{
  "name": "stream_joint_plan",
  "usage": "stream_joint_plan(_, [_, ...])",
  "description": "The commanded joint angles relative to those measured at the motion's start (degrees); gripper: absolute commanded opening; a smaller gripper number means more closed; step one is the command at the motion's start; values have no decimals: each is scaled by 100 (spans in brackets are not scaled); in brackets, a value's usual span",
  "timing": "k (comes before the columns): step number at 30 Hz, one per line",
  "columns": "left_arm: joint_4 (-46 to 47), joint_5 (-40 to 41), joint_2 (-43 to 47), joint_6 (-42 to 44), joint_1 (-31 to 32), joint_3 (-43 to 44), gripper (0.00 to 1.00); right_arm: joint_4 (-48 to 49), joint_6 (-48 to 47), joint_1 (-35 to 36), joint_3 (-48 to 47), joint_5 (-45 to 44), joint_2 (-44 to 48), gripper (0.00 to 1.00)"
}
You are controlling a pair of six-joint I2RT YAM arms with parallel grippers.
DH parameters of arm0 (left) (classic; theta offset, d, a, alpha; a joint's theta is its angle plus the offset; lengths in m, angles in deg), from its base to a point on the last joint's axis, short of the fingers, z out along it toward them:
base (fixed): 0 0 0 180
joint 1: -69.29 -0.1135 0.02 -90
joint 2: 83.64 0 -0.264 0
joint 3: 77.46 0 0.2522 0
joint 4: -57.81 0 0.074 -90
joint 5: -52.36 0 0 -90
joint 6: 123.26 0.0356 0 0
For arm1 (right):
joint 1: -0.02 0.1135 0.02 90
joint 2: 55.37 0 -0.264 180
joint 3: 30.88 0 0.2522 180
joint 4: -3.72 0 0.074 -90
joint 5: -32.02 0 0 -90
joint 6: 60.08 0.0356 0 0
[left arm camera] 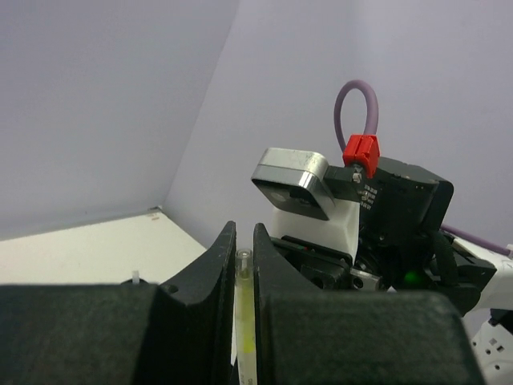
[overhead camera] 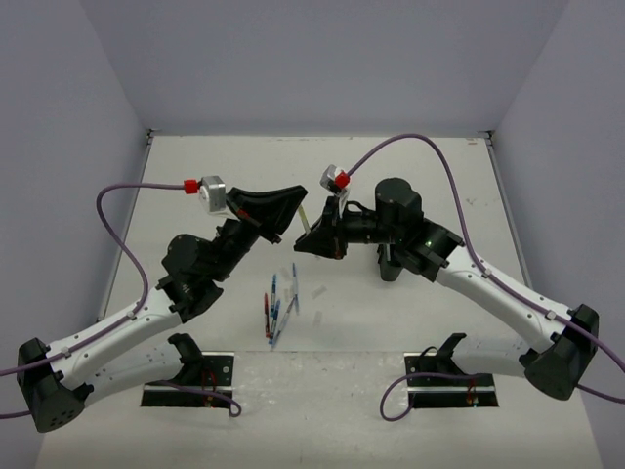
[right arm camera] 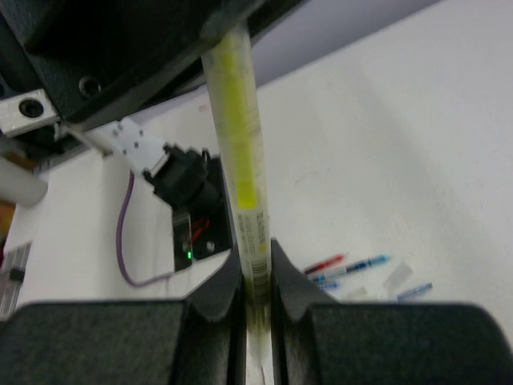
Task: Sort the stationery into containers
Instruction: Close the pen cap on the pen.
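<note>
A yellow-green highlighter (overhead camera: pixel 305 217) is held in the air between both grippers, above the table's middle. My left gripper (overhead camera: pixel 293 202) is shut on its clear-capped end, which shows between the fingers in the left wrist view (left arm camera: pixel 244 309). My right gripper (overhead camera: pixel 314 239) is shut on the other end, and the barrel runs up from its jaws in the right wrist view (right arm camera: pixel 239 152). Several blue and red pens (overhead camera: pixel 277 307) lie bunched on the table below, with pale bits (overhead camera: pixel 317 290) beside them. The black container is partly hidden by my right arm.
The two arm base plates (overhead camera: pixel 190 393) (overhead camera: pixel 451 391) sit at the near edge. Purple cables (overhead camera: pixel 117 234) loop off both arms. Red and blue pens (right arm camera: pixel 346 265) show on the table in the right wrist view. Walls enclose the white table (overhead camera: pixel 410 176) on three sides.
</note>
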Motion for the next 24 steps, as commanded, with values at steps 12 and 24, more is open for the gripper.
stream_joint_plan(12, [-1658,-1042,-37,-177,297,-645,0,752,-9,-467,-2161,-381,-941,0])
stream_joint_plan(24, [-2399,-378,-385,732,301,1251,84,1469,492,-478,-77,-808,-609,0])
